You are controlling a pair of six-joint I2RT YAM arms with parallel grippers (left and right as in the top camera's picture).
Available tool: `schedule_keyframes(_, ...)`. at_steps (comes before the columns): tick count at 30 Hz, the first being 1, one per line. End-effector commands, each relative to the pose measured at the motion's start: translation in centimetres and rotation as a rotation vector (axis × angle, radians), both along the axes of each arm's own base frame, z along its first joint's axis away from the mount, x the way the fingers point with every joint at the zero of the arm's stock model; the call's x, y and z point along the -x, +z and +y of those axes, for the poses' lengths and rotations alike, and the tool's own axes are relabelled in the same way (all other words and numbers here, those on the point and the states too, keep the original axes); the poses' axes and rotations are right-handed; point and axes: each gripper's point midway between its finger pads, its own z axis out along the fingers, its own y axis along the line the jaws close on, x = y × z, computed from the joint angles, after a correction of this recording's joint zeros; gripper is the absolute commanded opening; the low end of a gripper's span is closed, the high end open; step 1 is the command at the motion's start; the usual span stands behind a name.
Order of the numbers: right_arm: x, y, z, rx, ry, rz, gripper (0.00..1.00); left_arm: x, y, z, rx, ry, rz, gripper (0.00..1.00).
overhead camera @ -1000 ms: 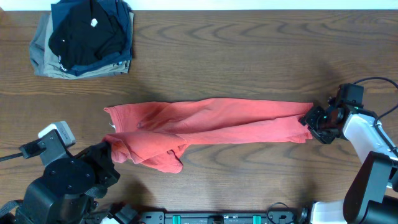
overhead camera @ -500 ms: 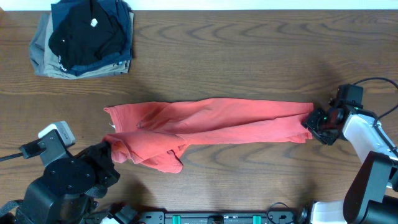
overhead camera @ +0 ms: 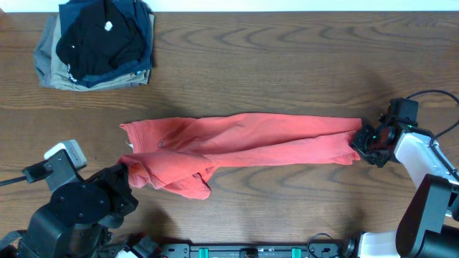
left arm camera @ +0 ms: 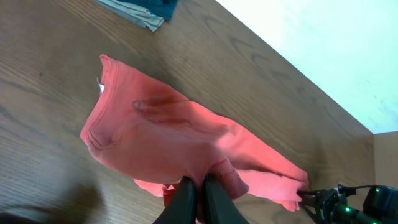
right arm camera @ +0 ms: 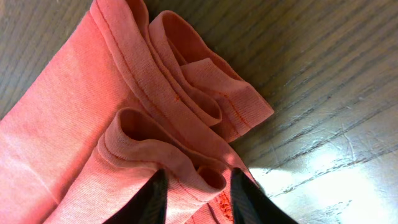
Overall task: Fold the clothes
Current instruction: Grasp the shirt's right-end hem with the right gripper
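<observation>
The coral-red T-shirt (overhead camera: 244, 143) lies on the wooden table as a long bunched strip running left to right, with no lettering showing. My left gripper (overhead camera: 128, 170) is shut on the shirt's lower left corner. In the left wrist view its fingers (left arm camera: 200, 185) pinch a fold of the cloth (left arm camera: 155, 124). My right gripper (overhead camera: 361, 140) is at the shirt's right end. In the right wrist view its fingers (right arm camera: 199, 177) are apart and straddle the rolled hems of the shirt (right arm camera: 74, 112), which rest on the table.
A stack of folded black, navy and khaki garments (overhead camera: 97, 43) sits at the far left corner and also shows in the left wrist view (left arm camera: 146, 9). The table's far edge runs along the top (overhead camera: 287, 10). The right arm's base (overhead camera: 430, 208) stands at the lower right.
My right gripper has partly closed at the shirt's end. The shirt and the left gripper have not visibly moved.
</observation>
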Motion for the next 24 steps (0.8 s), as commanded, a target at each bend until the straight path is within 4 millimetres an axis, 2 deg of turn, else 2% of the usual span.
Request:
schedule_keyframes(1,0.54,-0.55,-0.05,0.003,-0.004,0.02,0.32,-0.14,0.54,0.56,-0.006,0.028,-0.022,0.06)
schedule_keyframes(5,0.95,-1.01,0.07,-0.003,-0.018,0.029,0.36,-0.12,0.52,0.57,-0.007,0.028,-0.021,0.06)
schedule_keyframes(10,1.09,-1.51,0.11,-0.005,-0.037,0.022,0.28,0.06,0.28,0.72,-0.016,0.028,-0.01,0.06)
schedule_keyframes(15,0.89,-1.46,0.02,-0.002,-0.037,0.013,0.26,0.15,0.16,0.79,-0.021,0.028,-0.005,0.06)
schedule_keyframes(22,0.71,-1.34,-0.06,0.0,-0.038,0.008,0.07,0.14,0.17,0.8,-0.021,0.029,-0.005,0.06)
schedule_keyframes(24,0.64,-1.28,-0.08,0.0,-0.038,0.007,0.08,0.15,0.16,0.79,-0.021,0.028,-0.005,0.06)
